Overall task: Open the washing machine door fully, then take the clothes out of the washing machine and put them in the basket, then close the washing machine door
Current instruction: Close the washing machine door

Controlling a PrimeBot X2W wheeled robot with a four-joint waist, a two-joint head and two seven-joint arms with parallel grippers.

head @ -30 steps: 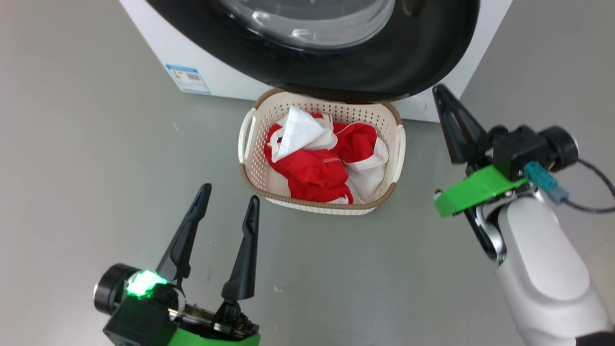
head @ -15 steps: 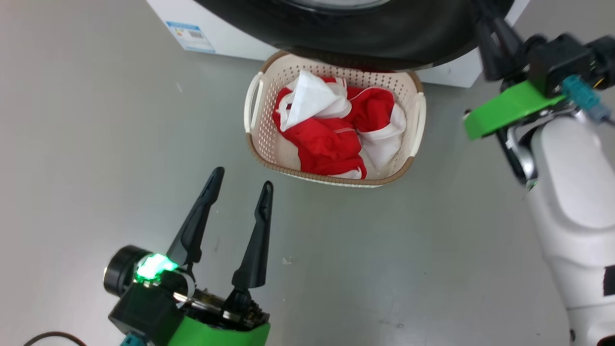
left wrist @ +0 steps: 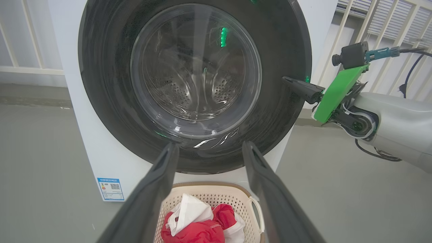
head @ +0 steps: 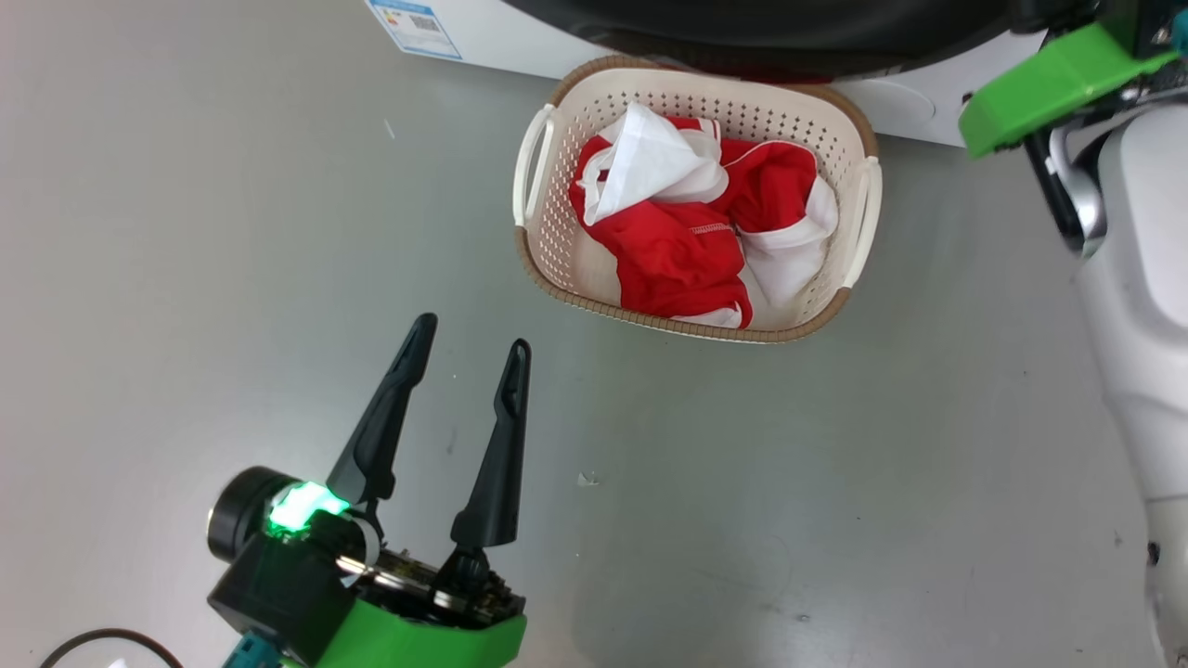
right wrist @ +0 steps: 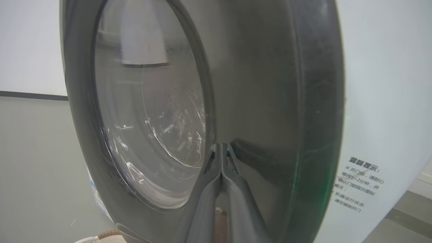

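**A:** Reading from the left, which step is in hand?

**B:** At the lower left of the head view, the left gripper (head: 473, 334) hangs over the floor (head: 835, 464), its fingers spread wide and holding nothing. At upper centre the basket (head: 555, 223) stands just before the washing machine (head: 501, 37), with the clothes (head: 687, 250) heaped inside it. We judge unloading finished and the closing of the washing machine door (left wrist: 195, 67) in hand.

**A:** And at the right?

**B:** At the centre of the right wrist view, the right gripper (right wrist: 221, 145) has its fingers pressed together and empty, with the tips at the door's black ring. We cannot confirm contact, nor tell whether the door has latched. We judge that the next move calls for a steady push on the ring, not the glass, until the door seats.

**A:** What differs from the earlier frame?

**B:** The head camera has swung, so the basket lies farther right in the frame, and its contents look unchanged. The left gripper's spread is the same. The right arm stands higher, its green mount (head: 1049, 88) now at the upper right corner.
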